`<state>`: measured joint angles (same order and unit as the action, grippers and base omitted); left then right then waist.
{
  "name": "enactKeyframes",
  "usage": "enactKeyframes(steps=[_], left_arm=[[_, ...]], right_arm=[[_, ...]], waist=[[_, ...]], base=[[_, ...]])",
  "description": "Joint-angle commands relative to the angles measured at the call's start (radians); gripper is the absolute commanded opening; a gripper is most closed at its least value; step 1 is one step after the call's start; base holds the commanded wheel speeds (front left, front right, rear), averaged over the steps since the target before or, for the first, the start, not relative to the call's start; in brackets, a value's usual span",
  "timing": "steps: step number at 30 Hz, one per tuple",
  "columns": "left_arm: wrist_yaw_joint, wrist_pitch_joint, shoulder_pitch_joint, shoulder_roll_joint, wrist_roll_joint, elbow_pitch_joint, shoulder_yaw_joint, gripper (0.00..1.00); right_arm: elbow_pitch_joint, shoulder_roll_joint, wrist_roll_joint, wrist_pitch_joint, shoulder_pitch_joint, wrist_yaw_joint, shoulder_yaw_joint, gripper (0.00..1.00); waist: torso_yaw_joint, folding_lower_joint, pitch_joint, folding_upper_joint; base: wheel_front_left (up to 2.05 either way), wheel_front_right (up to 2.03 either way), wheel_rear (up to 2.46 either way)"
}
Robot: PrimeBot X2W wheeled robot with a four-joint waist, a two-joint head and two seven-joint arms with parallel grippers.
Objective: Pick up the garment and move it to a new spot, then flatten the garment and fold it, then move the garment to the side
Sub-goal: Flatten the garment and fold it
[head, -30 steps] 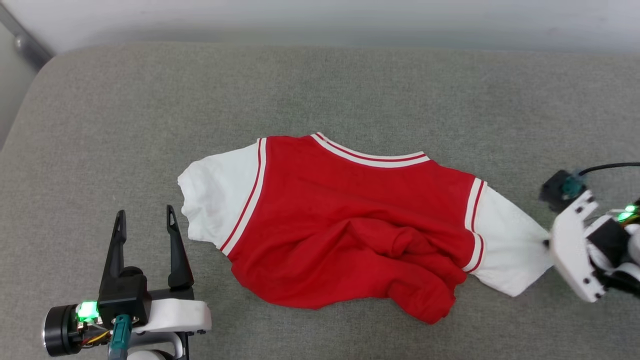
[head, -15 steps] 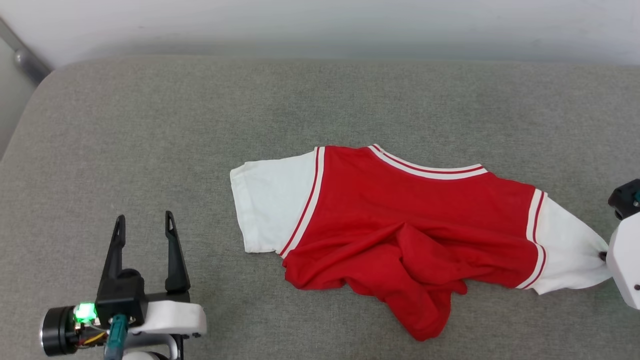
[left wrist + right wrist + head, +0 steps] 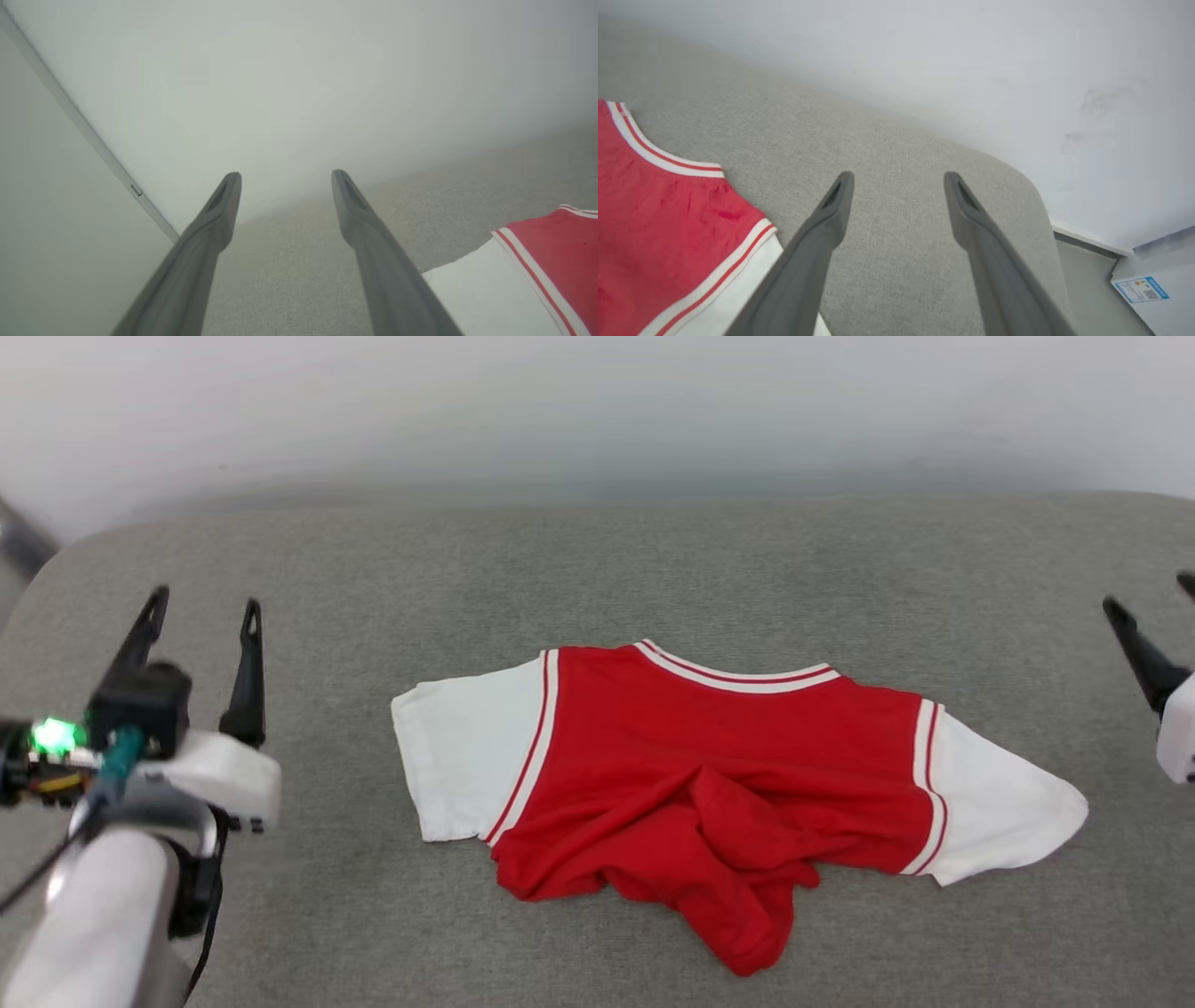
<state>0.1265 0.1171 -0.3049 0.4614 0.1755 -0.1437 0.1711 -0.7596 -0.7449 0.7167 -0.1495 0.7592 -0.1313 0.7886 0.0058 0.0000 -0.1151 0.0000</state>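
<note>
You have a grey fabric-covered counter running from edge to edge of the head view, its far corners rounded. Across the top of that frame stands a plain pale wall. At the far left edge a grey bar slants down toward the counter's corner (too blurred for you to tell what it is). In the lower right of the right wrist view you see a white box with a blue-edged label carrying a square code. Beside it are a strip of grey floor and a white skirting along the wall's foot. Faint smudges mark the wall at the upper right.
</note>
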Motion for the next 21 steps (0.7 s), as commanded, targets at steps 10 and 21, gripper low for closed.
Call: enactKeyframes(steps=[10, 21], left_arm=[[-0.197, -0.3, -0.256, 0.104, 0.059, -0.064, 0.066, 1.0], [-0.255, -0.737, -0.463, 0.189, 0.3, -0.118, 0.286, 1.0]], right_arm=[[0.189, 0.212, -0.307, -0.115, -0.148, 0.001, -0.482, 1.0], [0.641, 0.534, -0.603, -0.115, -0.52, 0.001, -0.78, 1.0]], waist=[[-0.075, 0.0, 0.003, 0.0], [-0.123, 0.0, -0.052, 0.0]], base=[[0.0, 0.0, 0.0], [0.0, 0.0, 0.0]])
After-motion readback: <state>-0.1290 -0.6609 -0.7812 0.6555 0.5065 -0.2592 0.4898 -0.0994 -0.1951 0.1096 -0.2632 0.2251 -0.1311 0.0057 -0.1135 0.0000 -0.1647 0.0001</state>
